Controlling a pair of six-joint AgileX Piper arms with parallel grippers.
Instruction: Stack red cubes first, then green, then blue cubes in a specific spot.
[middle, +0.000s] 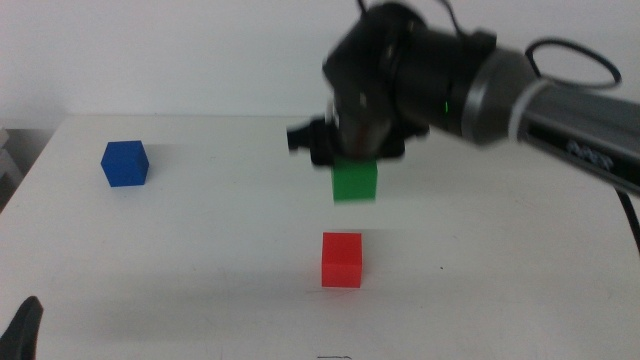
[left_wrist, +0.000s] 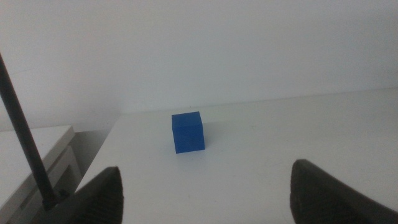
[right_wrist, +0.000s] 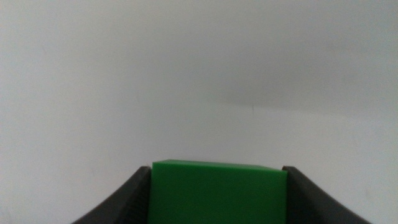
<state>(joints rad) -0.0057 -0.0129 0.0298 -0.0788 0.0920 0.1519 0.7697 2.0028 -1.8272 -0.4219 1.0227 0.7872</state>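
While the white counter (middle: 200, 260) fills most of the middle view, the right arm (middle: 560, 115) reaches in from the right side above it, its dark wrist body blurred over the middle of the surface. The right gripper (middle: 352, 160) points down at the end of that arm, and its jaws are pinching the green cube (middle: 355, 182), which hangs clear of the counter with a faint shadow under it. In the right wrist view the same green cube (right_wrist: 217, 193) sits squarely between the two dark jaws, each jaw flat against one of its sides, with only plain white surface beyond it.

The left gripper (left_wrist: 205, 193) waits raised at the near left corner of the counter; in the middle view only a dark tip of it (middle: 25, 325) shows by the bottom edge. Its jaws stand spread wide apart with nothing between them.

The red cube (middle: 342, 260) rests on the counter near the front, a little nearer the camera than the held green cube and almost straight below it in the picture, the two apart from each other. The blue cube (middle: 125, 163) rests on the counter far off to the left side, well apart from both others; in the left wrist view the blue cube (left_wrist: 188, 132) stands ahead of the open jaws, near the counter's far edge.
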